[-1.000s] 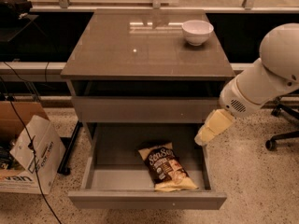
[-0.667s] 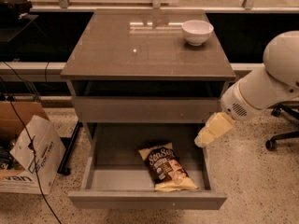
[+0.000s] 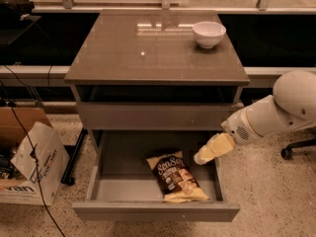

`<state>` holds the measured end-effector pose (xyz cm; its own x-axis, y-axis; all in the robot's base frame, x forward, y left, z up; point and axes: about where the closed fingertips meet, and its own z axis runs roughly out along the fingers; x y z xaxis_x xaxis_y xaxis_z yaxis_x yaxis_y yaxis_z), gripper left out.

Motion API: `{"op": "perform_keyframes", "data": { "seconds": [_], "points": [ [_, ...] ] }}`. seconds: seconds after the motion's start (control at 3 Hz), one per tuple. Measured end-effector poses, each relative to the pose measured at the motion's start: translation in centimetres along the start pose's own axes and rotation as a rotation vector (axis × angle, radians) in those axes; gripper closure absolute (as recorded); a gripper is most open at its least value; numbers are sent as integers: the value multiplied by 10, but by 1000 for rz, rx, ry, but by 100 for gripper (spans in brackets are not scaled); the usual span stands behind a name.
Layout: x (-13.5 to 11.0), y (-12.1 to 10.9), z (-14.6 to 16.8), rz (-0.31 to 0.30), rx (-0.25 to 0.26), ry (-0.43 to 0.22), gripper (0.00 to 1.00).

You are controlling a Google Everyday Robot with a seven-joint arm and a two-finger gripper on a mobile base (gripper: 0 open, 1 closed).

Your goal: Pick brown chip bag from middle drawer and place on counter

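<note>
The brown chip bag [image 3: 177,177] lies flat in the open middle drawer [image 3: 155,211], right of its centre, with pale yellow ends and "Sea Salt" script facing up. The gripper [image 3: 203,157] comes in from the right on the white arm [image 3: 276,112] and hangs over the drawer's right side, just up and right of the bag, not touching it. The counter [image 3: 143,53] is the glossy grey-brown cabinet top above.
A white bowl [image 3: 209,33] stands at the counter's back right. A closed flat drawer front [image 3: 153,115] is above the open drawer. A cardboard box [image 3: 27,162] and cables are on the floor at left. A chair wheel [image 3: 286,153] is at right.
The arm has moved a little to the left and sunk slightly; the gripper tip has dropped a little toward the drawer's right side. The bag has not moved.
</note>
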<state>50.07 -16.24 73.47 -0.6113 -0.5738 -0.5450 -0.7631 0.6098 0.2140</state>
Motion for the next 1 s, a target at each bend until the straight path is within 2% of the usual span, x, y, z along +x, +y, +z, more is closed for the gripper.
{"op": "perform_keyframes", "data": {
  "seconds": [0.33, 0.67, 1.0],
  "points": [
    [9, 1, 37, 30, -76, -34, 0],
    [29, -5, 91, 77, -145, -33, 0],
    [43, -11, 122, 118, -182, -24, 0]
  ]
}}
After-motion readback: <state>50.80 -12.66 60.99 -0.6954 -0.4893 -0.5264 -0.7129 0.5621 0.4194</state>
